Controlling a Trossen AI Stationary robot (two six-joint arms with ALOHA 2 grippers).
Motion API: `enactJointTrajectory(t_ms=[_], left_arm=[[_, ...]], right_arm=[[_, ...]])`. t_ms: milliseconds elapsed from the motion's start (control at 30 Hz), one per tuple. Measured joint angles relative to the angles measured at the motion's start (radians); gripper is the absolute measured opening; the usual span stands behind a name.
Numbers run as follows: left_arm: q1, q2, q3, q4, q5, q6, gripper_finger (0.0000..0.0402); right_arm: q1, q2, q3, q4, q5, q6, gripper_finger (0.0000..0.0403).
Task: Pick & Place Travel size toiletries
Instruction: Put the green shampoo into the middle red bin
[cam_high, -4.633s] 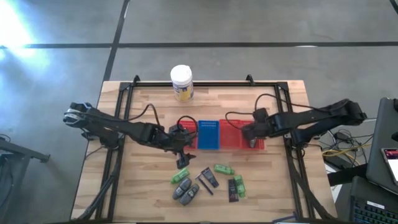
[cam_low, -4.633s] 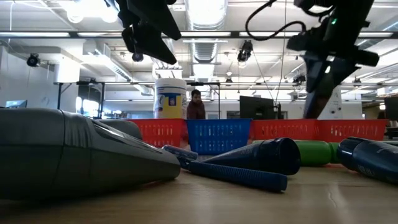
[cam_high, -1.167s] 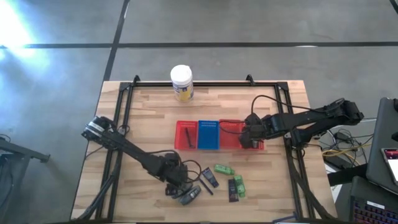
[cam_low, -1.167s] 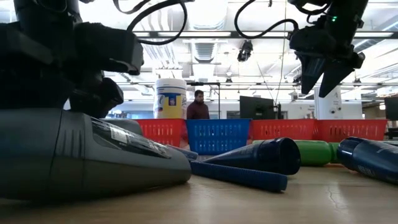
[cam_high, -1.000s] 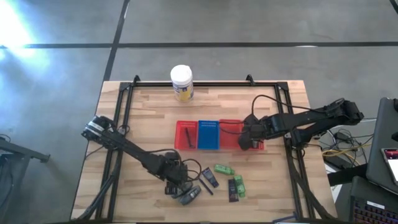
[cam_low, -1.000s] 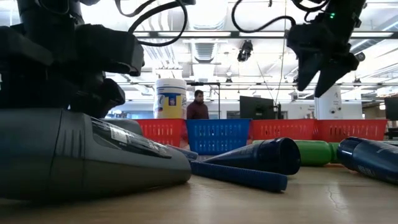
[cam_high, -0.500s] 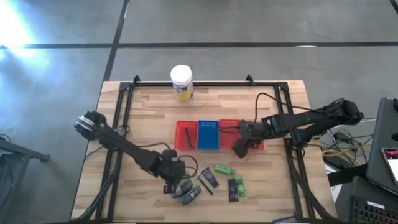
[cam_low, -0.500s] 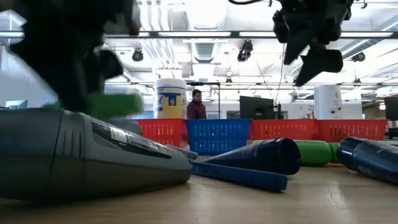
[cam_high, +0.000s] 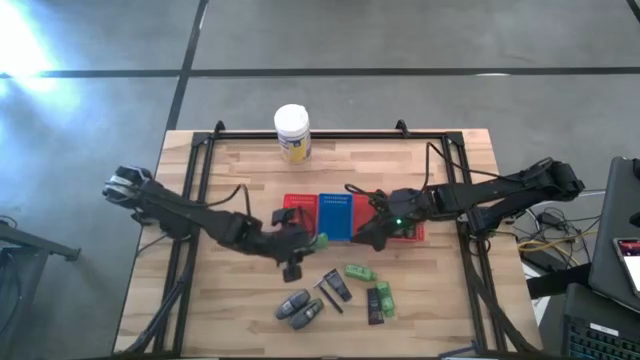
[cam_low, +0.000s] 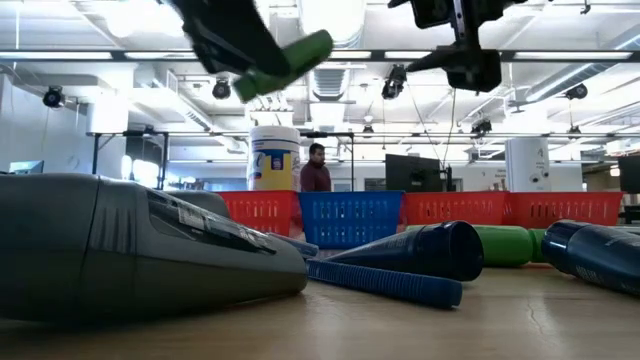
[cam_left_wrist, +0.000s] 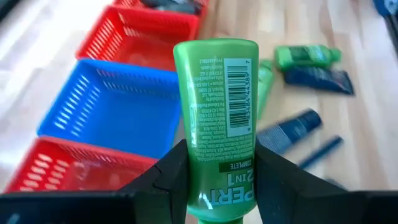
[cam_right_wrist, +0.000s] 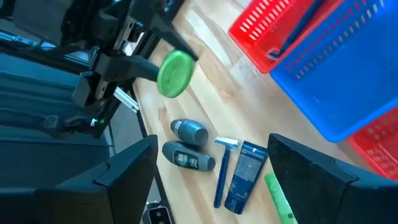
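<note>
My left gripper (cam_high: 305, 243) is shut on a bright green tube (cam_left_wrist: 214, 118) and holds it in the air just near of the baskets, a red one (cam_high: 296, 212) and a blue one (cam_high: 335, 216). My right gripper (cam_high: 362, 240) hangs open at the blue basket's near right corner with nothing between its fingers (cam_right_wrist: 211, 143). The other travel size toiletries lie on the wood: two grey bottles (cam_high: 298, 308), black tubes (cam_high: 337, 288), a thin dark stick (cam_high: 326, 296) and green tubes (cam_high: 360, 272). My left gripper pinches the green tube's body (cam_left_wrist: 214, 177) between its two fingers, near the cap end. The fingers come from the table's left, slanting down. The tube sticks out past the fingertips, lifted clear of the table, cap end lower.
A second red basket (cam_high: 405, 232) stands right of the blue one, partly under my right arm. A white jar with a yellow label (cam_high: 292, 133) stands at the far edge. Bare wood lies left and right of the baskets.
My left gripper has risen from the pile of toiletries with the green tube, lifting it clear, and has carried it toward the far edge, up to the baskets. My right gripper has tipped upward and moved left and nearward from the right red basket.
</note>
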Motion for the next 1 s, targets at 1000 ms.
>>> enactJointTrajectory(t_ms=[1000], left_arm=[[0.121, 0.24, 0.257, 0.07, 0.067, 0.22, 0.0142]], right_arm=[[0.0, 0.0, 0.0, -0.008, 0.012, 0.135, 0.0291]])
